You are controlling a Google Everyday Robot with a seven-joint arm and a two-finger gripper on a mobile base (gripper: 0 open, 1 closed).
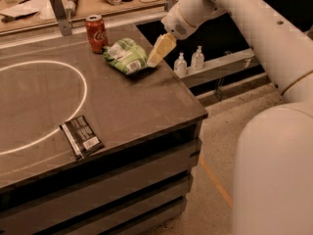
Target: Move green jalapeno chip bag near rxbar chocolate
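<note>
One tool hangs just beside the green jalapeno chip bag; its opening cannot be told.

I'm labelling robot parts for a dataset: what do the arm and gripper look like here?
The arm is smooth, white, thick and tubular, with rounded joint housings; no cables show. The gripper, next to the green jalapeno chip bag, is pale yellow and tapered.
</note>
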